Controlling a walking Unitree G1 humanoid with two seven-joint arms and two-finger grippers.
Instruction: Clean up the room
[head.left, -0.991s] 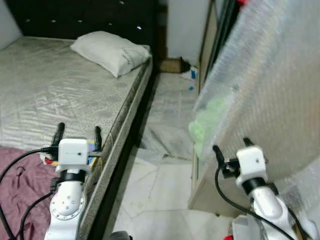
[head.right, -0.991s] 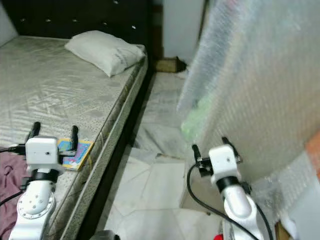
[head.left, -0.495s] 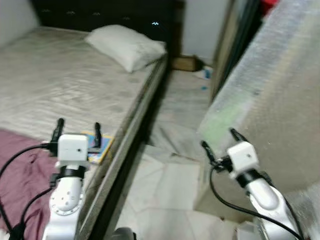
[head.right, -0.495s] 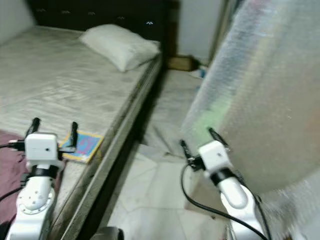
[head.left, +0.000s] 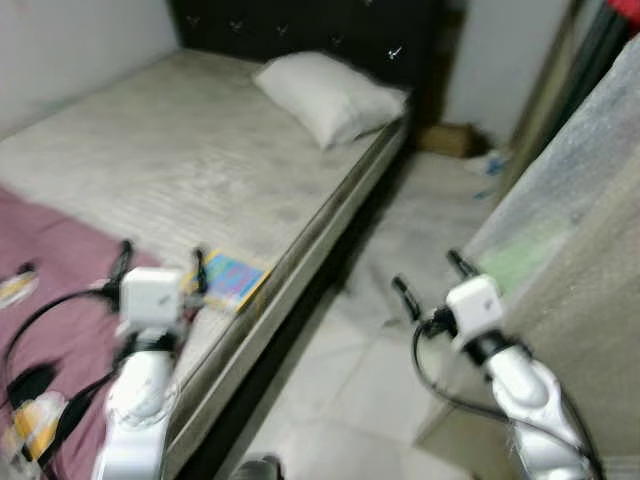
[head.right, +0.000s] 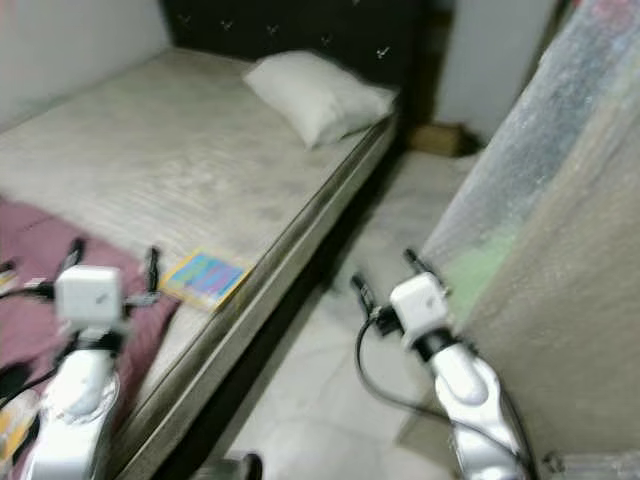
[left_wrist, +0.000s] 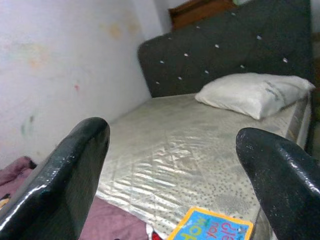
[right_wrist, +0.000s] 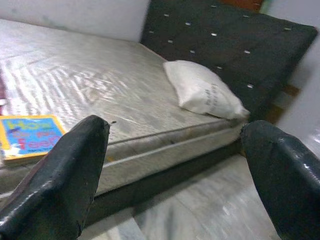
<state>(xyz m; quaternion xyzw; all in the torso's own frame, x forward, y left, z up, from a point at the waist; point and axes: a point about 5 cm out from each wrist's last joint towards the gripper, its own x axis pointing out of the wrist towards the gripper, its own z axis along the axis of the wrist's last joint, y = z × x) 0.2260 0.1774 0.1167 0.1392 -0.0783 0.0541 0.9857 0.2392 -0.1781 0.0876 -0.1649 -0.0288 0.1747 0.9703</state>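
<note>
Bed (head.left: 180, 170): bare quilted mattress, dark tufted headboard (left_wrist: 230, 55) at the far end, pale wall alongside.
Pillow (head.left: 330, 95): white, lying at the head of the bed near the edge facing the floor.
Book (head.right: 205, 275): bright blue and yellow cover, flat on the mattress close to the bed's near edge, just beside the maroon blanket; seen too in the left wrist view (left_wrist: 212, 227) and the right wrist view (right_wrist: 27, 137).
Blanket (head.left: 60, 300): maroon, spread over the near part of the bed, with printed figures on it, too blurred to identify.
Left hand (head.left: 160, 270): raised over the near edge of the bed, just short of the book, fingers (left_wrist: 65, 185) spread apart, holding nothing.
Right hand (head.left: 430, 280): raised over the floor between bed and wrapped furniture, fingers (right_wrist: 60, 185) spread apart, holding nothing.
Floor (head.left: 400, 370): pale tiles, running along the bed's side.
Wrapped furniture (head.left: 580, 220): large piece covered in bubble wrap, standing to the right of the floor strip.
Cardboard box (head.left: 445, 138): small, on the floor at the far end, beyond the bed's corner.
</note>
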